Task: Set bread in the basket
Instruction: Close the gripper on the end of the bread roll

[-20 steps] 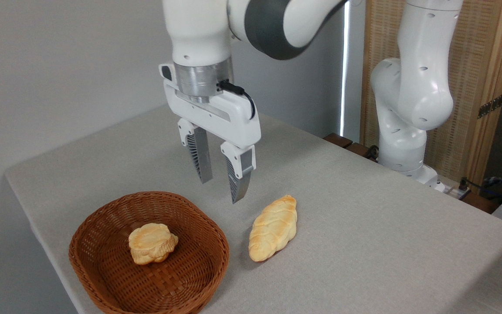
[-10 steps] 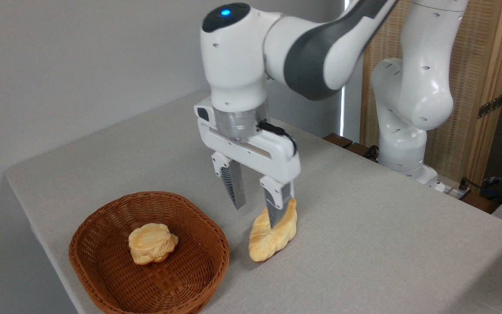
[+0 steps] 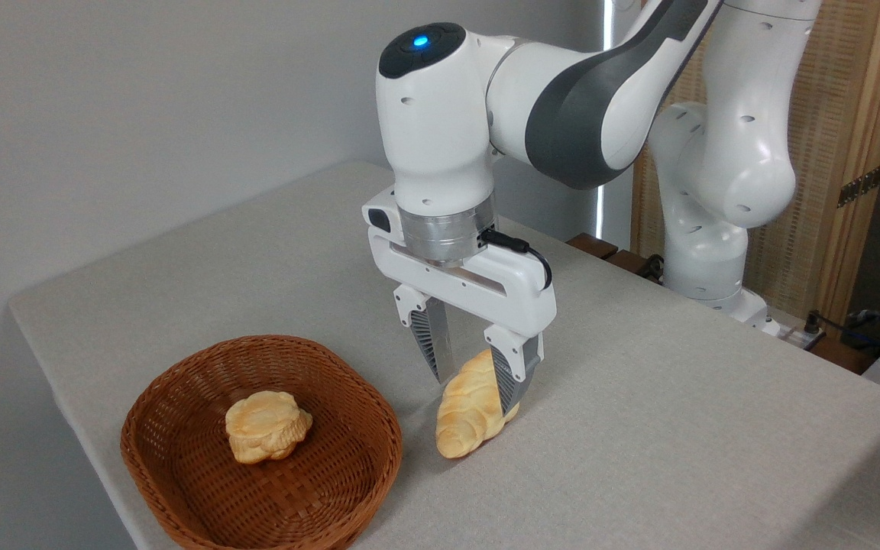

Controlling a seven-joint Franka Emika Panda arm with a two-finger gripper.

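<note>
The gripper (image 3: 473,383) sits wide open over the bread (image 3: 470,416) — holding nothing — so next it should squeeze, lift, then go to the basket (image 3: 180,397).

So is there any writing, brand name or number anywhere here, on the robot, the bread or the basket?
None that can be read.
The robot arm has plain white and grey shells and a blue light on top, no lettering.
The gripper bears no visible label.
The braided loaf, the small bun and the wicker basket carry no words or tags.
</note>
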